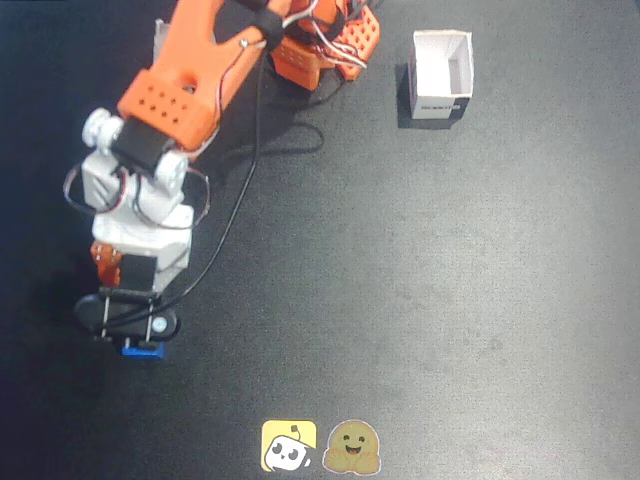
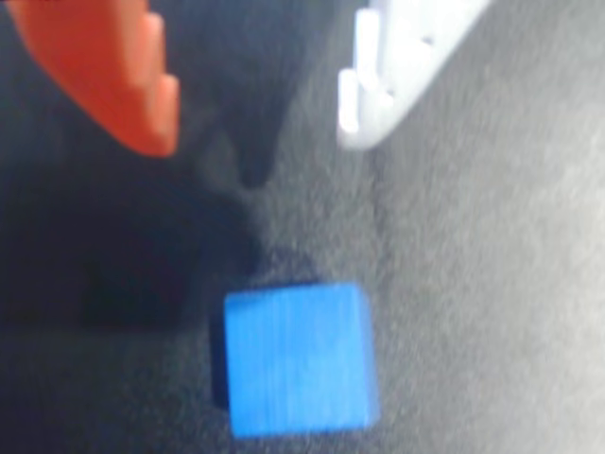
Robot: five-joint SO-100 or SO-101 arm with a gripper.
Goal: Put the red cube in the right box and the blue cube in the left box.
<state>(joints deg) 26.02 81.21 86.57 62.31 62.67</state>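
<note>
A dark, matte black surface (image 1: 450, 300) fills the fixed view, seen from above. An orange and white robot arm (image 1: 170, 110) reaches from its orange base at the top centre of that view down along the left side, with thin black cables looping beside it.

A small white open-topped box (image 1: 441, 75) stands on the surface near the top right of the fixed view, well apart from the arm's tip. A black label strip runs low on the side facing the camera, and its inside looks empty. Only this one box can be seen clearly; a pale edge shows behind the arm at the top left, too hidden to identify.

At the bottom centre of the fixed view lie two small stickers (image 1: 320, 446), one yellow with a white figure, one a yellowish smiling face.

The pincer (image 2: 255, 142) hangs at the lower left of the fixed view. In the wrist view its orange finger on the left and white finger on the right stand clearly apart, with nothing between them.

The blue cube (image 2: 298, 359) rests on the surface just below the fingertips in the wrist view, touching neither. In the fixed view only its lower edge shows beneath the wrist camera housing. No red cube is visible.
</note>
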